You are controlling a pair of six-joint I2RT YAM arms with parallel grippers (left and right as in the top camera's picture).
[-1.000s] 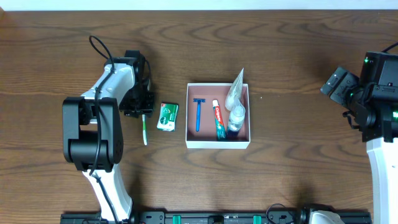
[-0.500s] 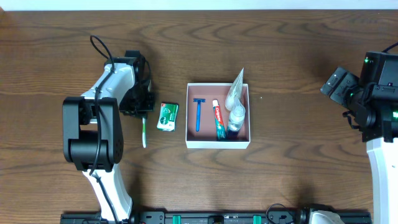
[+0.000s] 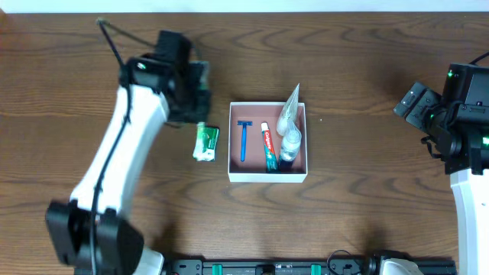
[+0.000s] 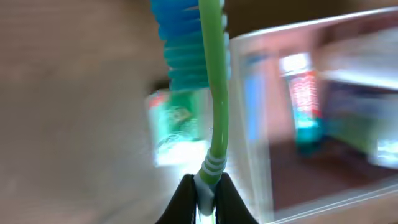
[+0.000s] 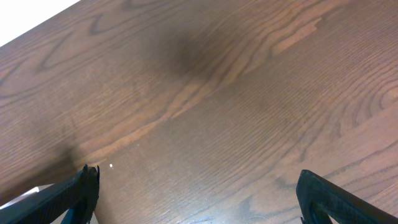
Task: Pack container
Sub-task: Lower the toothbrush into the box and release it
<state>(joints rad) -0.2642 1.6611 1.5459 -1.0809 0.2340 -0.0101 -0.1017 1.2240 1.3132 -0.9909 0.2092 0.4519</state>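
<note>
The container (image 3: 267, 176) is a small square box with white walls and a pink-brown inside, at the table's middle. It holds a blue razor (image 3: 244, 141), a toothpaste tube (image 3: 268, 147) and a bagged bottle (image 3: 289, 131). My left gripper (image 3: 195, 92) is above the table just left of the container. In the left wrist view it (image 4: 205, 194) is shut on the end of a green toothbrush (image 4: 216, 93) with blue bristles, held just left of the container's left wall (image 4: 258, 124). My right gripper (image 5: 202, 193) is open and empty at the far right (image 3: 416, 103).
A small green packet (image 3: 205, 142) lies on the table just left of the container, below the left gripper; it is blurred in the left wrist view (image 4: 180, 124). The table is dark brown wood. The right wrist view shows mostly bare wood.
My left arm has lifted the toothbrush off the table and swung up and to the right, toward the container. The right arm has not moved.
</note>
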